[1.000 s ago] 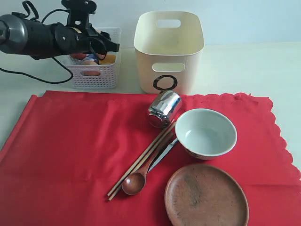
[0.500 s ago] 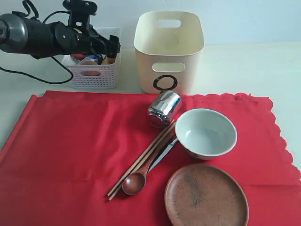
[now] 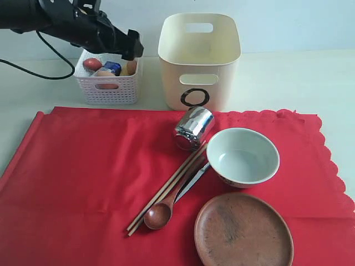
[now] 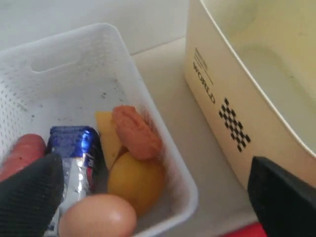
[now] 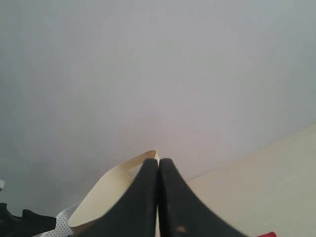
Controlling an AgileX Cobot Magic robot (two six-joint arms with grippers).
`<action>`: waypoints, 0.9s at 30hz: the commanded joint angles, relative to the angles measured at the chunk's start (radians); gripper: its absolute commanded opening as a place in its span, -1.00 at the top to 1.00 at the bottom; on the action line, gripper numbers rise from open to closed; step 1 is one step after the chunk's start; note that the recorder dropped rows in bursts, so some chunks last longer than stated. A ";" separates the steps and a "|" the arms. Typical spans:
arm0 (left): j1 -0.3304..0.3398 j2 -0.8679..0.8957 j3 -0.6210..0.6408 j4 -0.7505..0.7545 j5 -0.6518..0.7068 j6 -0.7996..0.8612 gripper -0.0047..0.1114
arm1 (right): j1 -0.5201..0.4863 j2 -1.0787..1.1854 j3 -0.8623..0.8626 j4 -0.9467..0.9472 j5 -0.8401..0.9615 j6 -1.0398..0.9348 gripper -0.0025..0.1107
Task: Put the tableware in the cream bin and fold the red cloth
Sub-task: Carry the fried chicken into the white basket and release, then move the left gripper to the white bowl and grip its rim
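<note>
Left claw hangs wide open and empty over the white basket, far left. All the tableware lies nearer and to the right on the red cloth. The tipped steel cup, just in front of the cream bin, is closest. Chopsticks run near-left to far-right. Right claw is shut, and its camera catches mostly wall and the bin rim. Only the outside view shows the tableware.

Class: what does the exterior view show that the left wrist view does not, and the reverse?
Exterior only: most of the large red cloth carrying shiny steel cup, white bowl, brown round plate, wooden spoon, chopsticks. Left wrist only: black checkered print on the side of the tall cream plastic bin. Both: that bin, white lattice basket of food.
</note>
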 commanded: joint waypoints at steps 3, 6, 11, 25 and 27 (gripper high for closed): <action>0.000 -0.053 -0.004 -0.047 0.217 0.063 -0.15 | -0.003 -0.002 0.003 -0.009 -0.003 -0.003 0.96; -0.013 -0.065 -0.004 -0.109 0.335 0.084 0.77 | -0.003 -0.002 0.003 -0.009 -0.003 -0.003 0.96; -0.164 -0.065 -0.004 -0.109 0.395 0.087 0.91 | -0.003 -0.002 0.003 -0.009 -0.003 -0.003 0.96; -0.487 0.018 -0.004 0.012 0.257 0.087 0.57 | -0.003 -0.002 0.003 -0.009 -0.003 -0.003 0.96; -0.499 0.031 -0.004 0.016 0.248 0.087 0.36 | -0.003 -0.002 0.003 -0.009 -0.003 -0.003 0.96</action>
